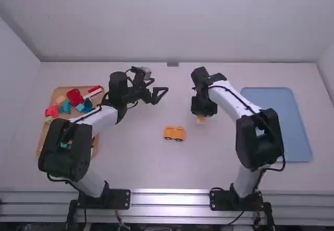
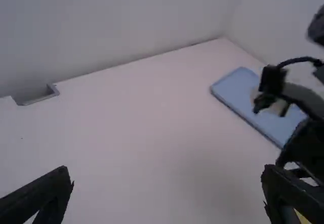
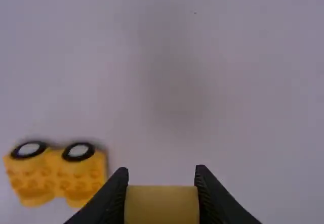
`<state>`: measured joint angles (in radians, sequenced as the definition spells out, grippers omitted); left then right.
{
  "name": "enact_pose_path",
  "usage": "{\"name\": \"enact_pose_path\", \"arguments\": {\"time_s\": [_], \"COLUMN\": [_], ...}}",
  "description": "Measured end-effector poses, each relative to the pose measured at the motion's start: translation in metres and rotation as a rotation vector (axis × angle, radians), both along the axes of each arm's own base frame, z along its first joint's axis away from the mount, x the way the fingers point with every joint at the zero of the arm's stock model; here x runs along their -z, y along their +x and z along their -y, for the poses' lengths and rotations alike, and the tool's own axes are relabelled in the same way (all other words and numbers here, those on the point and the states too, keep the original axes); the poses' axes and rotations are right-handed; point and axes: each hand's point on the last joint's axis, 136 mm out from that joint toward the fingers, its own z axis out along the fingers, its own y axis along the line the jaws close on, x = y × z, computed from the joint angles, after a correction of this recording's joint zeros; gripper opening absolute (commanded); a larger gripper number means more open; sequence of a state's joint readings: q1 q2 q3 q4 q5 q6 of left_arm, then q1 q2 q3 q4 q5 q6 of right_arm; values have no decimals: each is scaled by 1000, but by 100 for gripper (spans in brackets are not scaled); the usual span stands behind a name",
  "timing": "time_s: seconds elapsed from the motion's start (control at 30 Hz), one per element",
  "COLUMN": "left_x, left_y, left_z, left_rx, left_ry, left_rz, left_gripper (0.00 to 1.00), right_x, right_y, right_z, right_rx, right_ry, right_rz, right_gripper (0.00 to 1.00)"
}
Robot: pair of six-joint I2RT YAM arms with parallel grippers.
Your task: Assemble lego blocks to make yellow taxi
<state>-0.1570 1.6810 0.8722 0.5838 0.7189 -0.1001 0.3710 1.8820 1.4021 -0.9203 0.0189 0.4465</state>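
One yellow wheeled base [image 1: 174,133] is lying on table [image 1: 156,171]; right gripper [image 1: 200,116] is clasping one yellow block [image 3: 162,205] right of and slightly beyond the base; left gripper [image 1: 163,93], empty, spread wide, is hovering beyond it.

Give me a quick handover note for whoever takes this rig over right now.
Left gripper: open, empty, above the table.
Right gripper: closed on a yellow block.
Yellow wheeled piece: on the table between the arms.
Other blocks: in the tan tray at left.
Done: one yellow block picked up.
Left: probably join it to the wheeled piece, then check whether the taxi needs more.
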Motion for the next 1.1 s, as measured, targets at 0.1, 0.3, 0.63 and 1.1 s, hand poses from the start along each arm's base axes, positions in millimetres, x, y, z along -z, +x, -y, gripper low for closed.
{"name": "enact_pose_path", "arguments": {"time_s": [0.1,0.3,0.63,1.1], "left_x": [3,5,6,7], "left_y": [-1,1,5,6], "left_z": [0,-2,-6,-7], "left_rx": [3,-14,-43,-52], "left_ry": [15,24,34,39], "left_rz": [-1,0,0,-6], "left_gripper": [99,99,99,99], "right_x": [27,57,84,90], "right_y": [-3,-22,-49,-48], "right_z": [11,35,42,26], "right_rx": [111,418,1053,1397], "right_ry": [27,95,154,255], "right_rz": [-52,-175,-323,-371], "right_gripper": [1,0,0,0]}}
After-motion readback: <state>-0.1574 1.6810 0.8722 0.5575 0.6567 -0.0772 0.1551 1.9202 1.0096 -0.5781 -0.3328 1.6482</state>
